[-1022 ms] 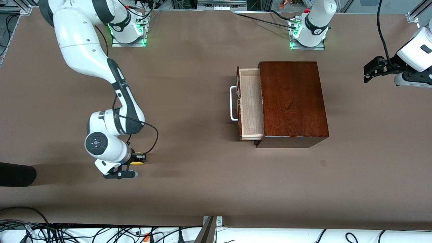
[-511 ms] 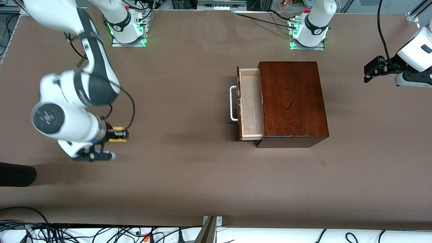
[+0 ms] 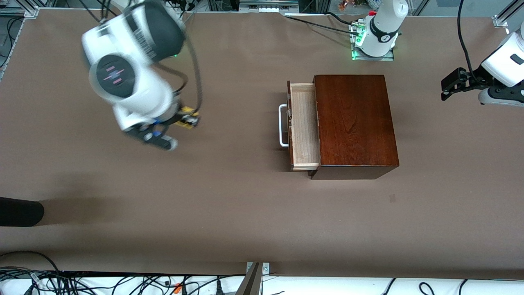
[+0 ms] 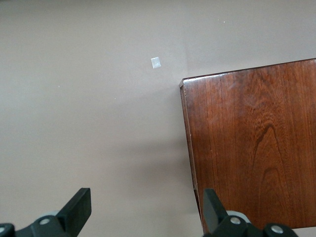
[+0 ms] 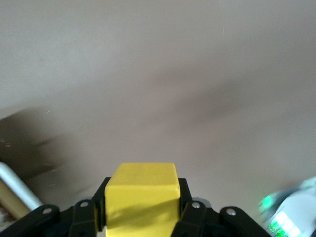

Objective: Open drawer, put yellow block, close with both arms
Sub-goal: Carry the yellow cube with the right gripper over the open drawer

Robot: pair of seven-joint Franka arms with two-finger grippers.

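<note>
The yellow block [image 3: 188,116] hangs above the bare table with my right gripper [image 3: 189,119] shut on it. The right wrist view shows the block [image 5: 142,197] pinched between the two black fingers [image 5: 186,202]. The drawer [image 3: 305,127] stands pulled out of the mahogany box [image 3: 354,123], toward the right arm's end of the table. Its pale tray shows nothing inside, and its white handle [image 3: 282,125] faces the right gripper. My left gripper [image 3: 445,91] waits open in the air off the box's end toward the left arm's side. The left wrist view shows one corner of the box [image 4: 252,143] between its spread fingers.
A black object [image 3: 20,211] lies at the table's edge at the right arm's end. A small pale patch [image 3: 392,198] marks the cloth nearer the front camera than the box. Cables [image 3: 123,282] run along the table's near edge.
My right arm has lifted the yellow block off the table and swung it up, away from the front camera and toward the drawer. The left arm and drawer have not moved.
</note>
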